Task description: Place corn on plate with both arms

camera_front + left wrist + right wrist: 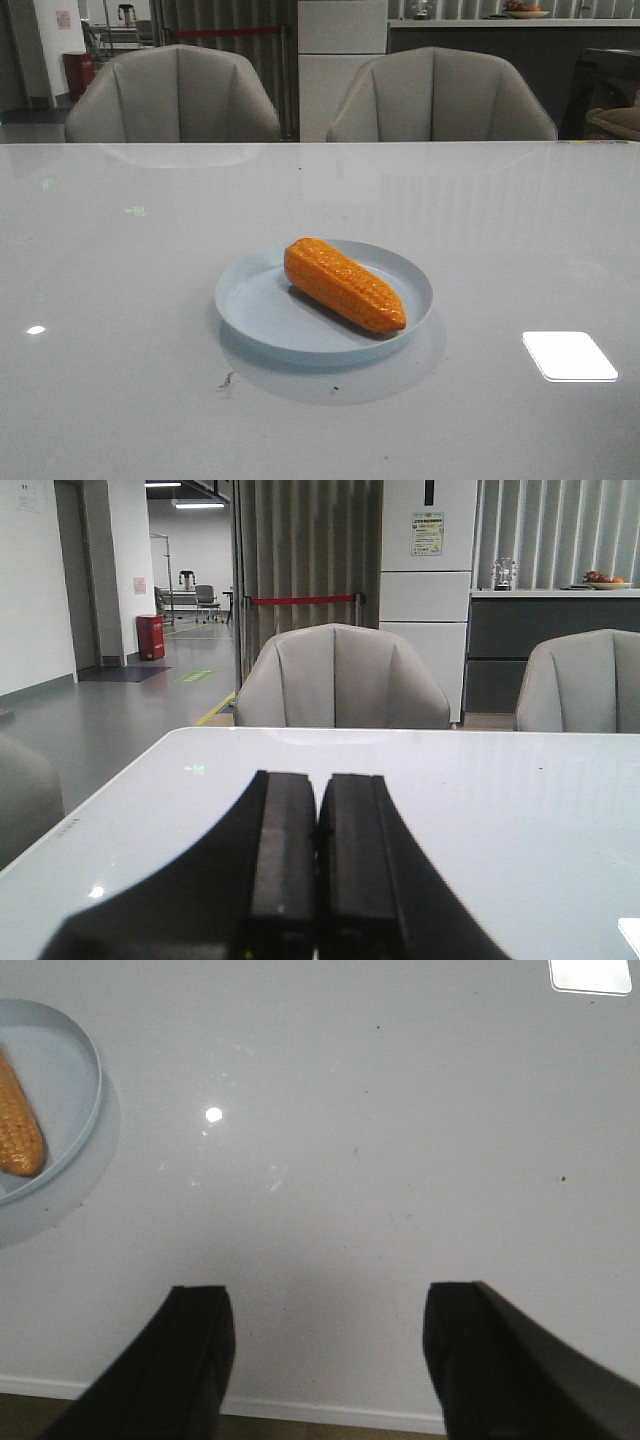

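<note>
- We see the corn (345,284) lying on its side inside the plate (250,305), slanting across it with the tapered tip close to the near right rim. We judge the placing itself done, so the remaining risks are about disturbing what already sits well.
- The left claw (318,865) has its two fingers pressed flat together with nothing between them, and it looks out level over the table (120,300) toward the chairs (340,678). The plate is not in its view, so we cannot say how near that arm is to it.
- The right claw (325,1355) is spread wide and empty, facing down onto bare tabletop near the front edge, with the plate and the corn's tip showing only at the margin of its view.
- The corn is a rounded thing on a smooth, shallow dish. A knock to the rim could set it rolling, and since the tip rests so near the low rim, it could ride over and end on the table.
- The tabletop is glossy, so we expect the plate to slide easily if an arm brushes it while pulling back.
- Neither arm shows in the front view, which leaves us unsure of their clearance; any retreat path sweeping across the middle of the table would be the likeliest cause of trouble.
</note>
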`<state>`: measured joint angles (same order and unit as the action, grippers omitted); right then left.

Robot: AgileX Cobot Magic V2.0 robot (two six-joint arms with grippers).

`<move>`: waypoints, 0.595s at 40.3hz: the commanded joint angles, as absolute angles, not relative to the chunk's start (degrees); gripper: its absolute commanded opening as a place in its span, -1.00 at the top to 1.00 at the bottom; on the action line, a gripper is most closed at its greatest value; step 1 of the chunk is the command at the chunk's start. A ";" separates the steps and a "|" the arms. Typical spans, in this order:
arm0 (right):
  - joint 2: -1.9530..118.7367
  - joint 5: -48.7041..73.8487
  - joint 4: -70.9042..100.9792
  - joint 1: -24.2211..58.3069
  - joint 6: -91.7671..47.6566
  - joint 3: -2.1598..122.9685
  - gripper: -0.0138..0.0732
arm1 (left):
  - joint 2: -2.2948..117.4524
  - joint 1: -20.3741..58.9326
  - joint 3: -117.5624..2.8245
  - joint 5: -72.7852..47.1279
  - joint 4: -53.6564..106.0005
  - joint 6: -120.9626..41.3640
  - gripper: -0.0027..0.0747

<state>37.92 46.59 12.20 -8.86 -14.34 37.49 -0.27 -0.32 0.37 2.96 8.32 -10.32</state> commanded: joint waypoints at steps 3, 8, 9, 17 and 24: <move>37.77 43.46 13.09 -9.18 -14.74 39.08 -0.51 | -1.29 -0.42 2.54 7.30 8.75 -10.34 0.68; 37.77 44.17 13.82 -9.18 -14.74 39.08 -0.51 | -1.29 -0.42 2.54 7.30 8.75 -10.34 0.68; 37.77 44.17 13.88 -9.18 -14.74 39.08 -0.50 | -1.29 -0.42 2.54 7.30 8.75 -10.34 0.68; 37.77 44.17 13.99 -9.18 -14.74 39.08 -0.08 | -1.29 -0.42 2.54 7.30 8.75 -10.34 0.68; 37.15 44.17 13.99 -9.18 -14.74 39.08 0.36 | -1.29 -0.42 2.54 7.30 8.75 -10.34 0.68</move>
